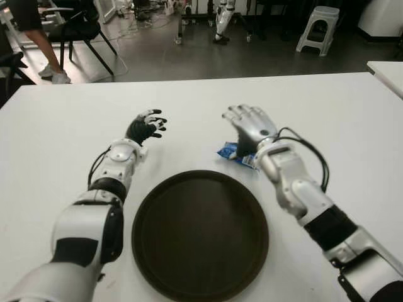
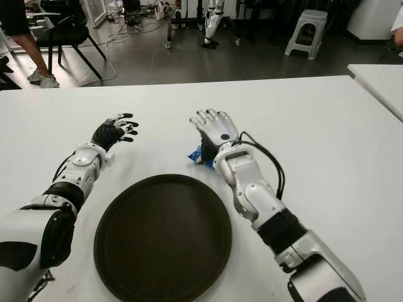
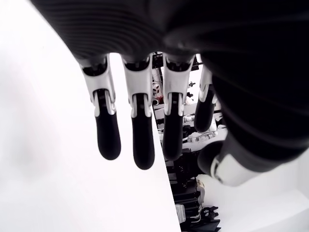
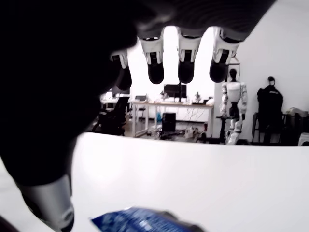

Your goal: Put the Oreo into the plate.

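Note:
A blue Oreo packet [image 1: 229, 151] lies on the white table [image 1: 327, 119] just beyond the far right rim of the dark round plate [image 1: 200, 234]. My right hand [image 1: 250, 128] hovers over the packet with its fingers spread, holding nothing; its palm and wrist hide part of the packet. The right wrist view shows the packet [image 4: 137, 221] under the open palm. My left hand [image 1: 146, 126] shows open beyond the plate's far left side, apart from the packet.
The plate sits near the table's front edge, between my two forearms. A second white table [image 1: 387, 72] stands at the far right. Beyond the table are a chair [image 1: 79, 31], a stool [image 1: 318, 28] and a person's legs [image 1: 44, 50].

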`<action>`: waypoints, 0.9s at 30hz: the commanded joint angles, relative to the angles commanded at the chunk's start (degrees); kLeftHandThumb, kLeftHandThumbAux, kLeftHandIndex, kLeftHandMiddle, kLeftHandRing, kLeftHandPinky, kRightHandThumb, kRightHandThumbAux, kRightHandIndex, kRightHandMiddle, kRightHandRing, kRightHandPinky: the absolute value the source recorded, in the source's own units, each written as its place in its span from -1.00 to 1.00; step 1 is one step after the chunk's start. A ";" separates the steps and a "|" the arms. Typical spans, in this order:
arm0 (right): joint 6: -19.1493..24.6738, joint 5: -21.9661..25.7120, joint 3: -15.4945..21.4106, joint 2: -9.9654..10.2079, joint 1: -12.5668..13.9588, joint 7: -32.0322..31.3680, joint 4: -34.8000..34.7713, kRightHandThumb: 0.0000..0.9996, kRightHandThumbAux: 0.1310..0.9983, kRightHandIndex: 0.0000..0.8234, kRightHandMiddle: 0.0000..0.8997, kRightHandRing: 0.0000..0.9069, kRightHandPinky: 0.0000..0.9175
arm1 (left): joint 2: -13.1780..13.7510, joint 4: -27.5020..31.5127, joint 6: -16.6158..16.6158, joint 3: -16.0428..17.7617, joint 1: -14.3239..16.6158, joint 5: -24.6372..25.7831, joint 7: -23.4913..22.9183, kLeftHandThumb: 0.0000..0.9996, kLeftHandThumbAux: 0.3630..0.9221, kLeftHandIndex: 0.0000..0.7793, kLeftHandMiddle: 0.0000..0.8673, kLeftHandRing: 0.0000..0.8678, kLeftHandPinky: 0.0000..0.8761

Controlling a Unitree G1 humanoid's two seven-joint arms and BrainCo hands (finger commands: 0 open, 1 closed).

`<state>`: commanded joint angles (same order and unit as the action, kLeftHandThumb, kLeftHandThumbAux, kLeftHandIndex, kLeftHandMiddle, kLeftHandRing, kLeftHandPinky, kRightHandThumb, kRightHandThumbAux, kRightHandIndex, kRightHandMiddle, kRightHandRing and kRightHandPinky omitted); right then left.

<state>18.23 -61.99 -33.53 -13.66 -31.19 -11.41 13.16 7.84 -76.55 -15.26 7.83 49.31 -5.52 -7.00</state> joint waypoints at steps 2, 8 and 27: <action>0.16 -0.01 -0.50 0.70 -0.19 0.24 1.58 -1.00 0.43 -0.94 -0.92 -0.95 -0.91 | 0.01 0.02 -0.01 -0.11 -0.01 -0.10 0.04 -0.78 0.12 -0.46 -0.24 -0.20 -0.11; -0.15 0.35 -1.28 1.63 -0.30 0.90 4.05 -1.00 0.43 -0.93 -0.90 -0.95 -0.90 | -0.02 0.08 -0.21 -0.45 -0.01 -0.39 0.31 -0.80 0.19 -0.44 -0.23 -0.22 -0.15; -2.02 0.25 -3.01 2.70 0.58 5.93 6.51 -1.00 0.49 -0.95 -0.94 -1.00 -0.94 | -0.05 0.13 -0.14 -0.32 0.08 -0.10 -0.25 -0.86 0.15 -0.43 -0.23 -0.22 -0.17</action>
<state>16.21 -61.74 -36.54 -10.96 -30.61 -5.48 19.67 7.78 -76.42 -15.40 7.52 49.39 -5.62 -7.24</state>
